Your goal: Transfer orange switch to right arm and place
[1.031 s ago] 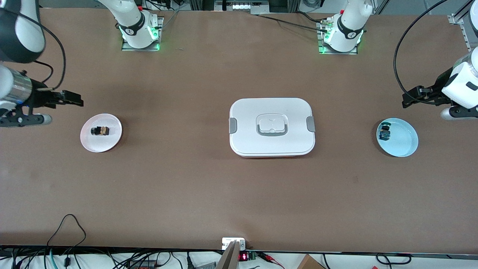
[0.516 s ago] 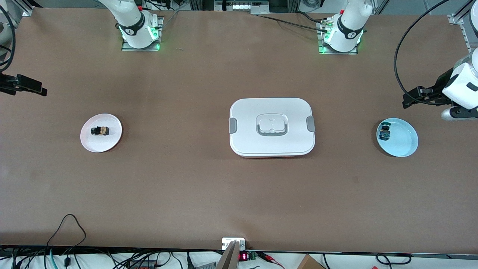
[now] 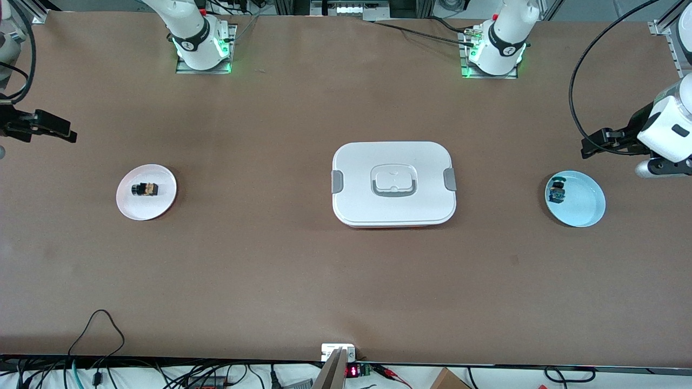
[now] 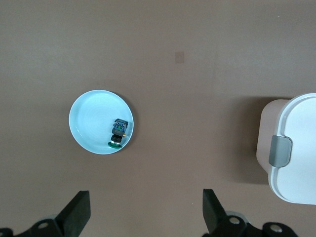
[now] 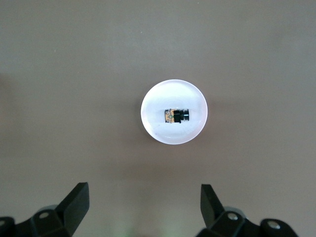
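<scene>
One orange switch (image 3: 145, 189) is lying on its side in the middle of the single white plate (image 3: 162, 208), which is sitting toward the right arm's end of the table (image 3: 270, 270); nothing is gripping it. The right wrist view is showing the same switch (image 5: 177, 116) resting on that plate (image 5: 158, 128). The right gripper (image 3: 54, 129) is hanging high over bare tabletop beside the white plate, its fingers (image 5: 74, 202) spread wide and holding nothing.

One lidded white container (image 3: 394, 183) is sitting at the table's middle, with two grey latches, one at each end. Toward the left arm's end, one light blue plate (image 3: 586, 208) is carrying a single blue-green switch (image 3: 555, 193) near its rim. The left gripper (image 3: 594, 145) is hovering over the table just beside that blue plate, its fingers (image 4: 79, 212) likewise parted and empty.

Two arm bases are standing along the table's edge farthest from the front camera.
</scene>
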Robot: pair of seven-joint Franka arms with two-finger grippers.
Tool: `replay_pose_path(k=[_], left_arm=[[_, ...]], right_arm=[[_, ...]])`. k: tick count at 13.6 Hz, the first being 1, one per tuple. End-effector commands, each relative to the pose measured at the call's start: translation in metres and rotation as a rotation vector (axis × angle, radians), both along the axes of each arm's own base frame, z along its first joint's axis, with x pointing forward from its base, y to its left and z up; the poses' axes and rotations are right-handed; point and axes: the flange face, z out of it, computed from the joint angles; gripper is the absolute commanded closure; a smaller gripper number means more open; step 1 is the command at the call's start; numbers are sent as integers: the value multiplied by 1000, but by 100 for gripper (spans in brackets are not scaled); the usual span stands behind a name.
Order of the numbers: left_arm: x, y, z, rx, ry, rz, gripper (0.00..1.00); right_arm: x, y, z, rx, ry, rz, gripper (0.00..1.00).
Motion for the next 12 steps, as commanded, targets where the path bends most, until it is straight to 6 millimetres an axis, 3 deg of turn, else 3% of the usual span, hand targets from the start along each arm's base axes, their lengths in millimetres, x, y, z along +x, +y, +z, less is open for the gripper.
replay_pose_path(k=[1,3,7,12], left_arm=[[0,0,2,-15,-9,-2,0],[1,1,0,-15,-5,-1,0],[0,-1,2,-18,-6,-2,0],[0,1,2,-30,-6,4,0]], right_arm=[[-12,17,0,-24,-10,-33,0],[-15,15,5,-32,-28,-23,0],[-38,8,-6,-17,-75,-28,0],[-40,3,25,-15,-69,-34,0]])
